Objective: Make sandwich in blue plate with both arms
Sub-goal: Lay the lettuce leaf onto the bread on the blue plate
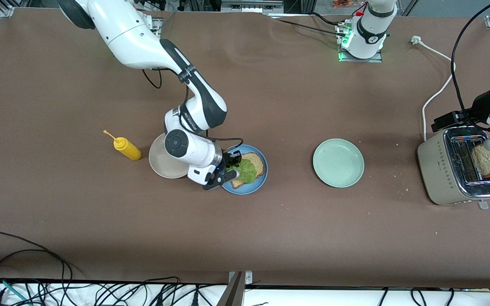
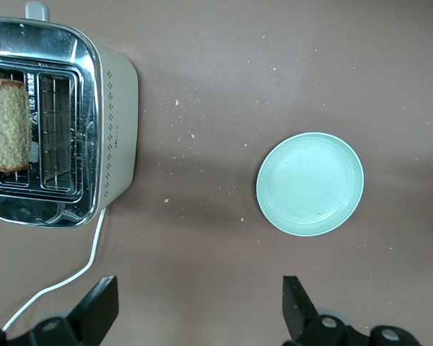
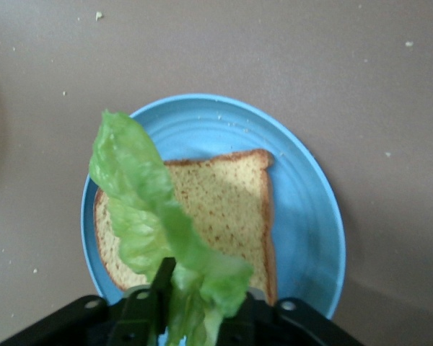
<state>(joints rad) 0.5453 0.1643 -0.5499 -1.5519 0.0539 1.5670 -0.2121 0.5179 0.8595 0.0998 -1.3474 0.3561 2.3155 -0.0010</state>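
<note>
Blue plate (image 1: 257, 186) mid-table, toward the camera edge, one bread slice (image 3: 227, 216) on it. Lettuce leaf (image 3: 148, 209) hanging over the slice, stem pinched in right gripper (image 3: 195, 303). Risk: sticking to a finger on release, or landing half off the bread. Left gripper (image 2: 195, 306) spread wide, empty, over bare table near toaster (image 1: 460, 170), second slice (image 1: 485, 160) in its slot.
</note>
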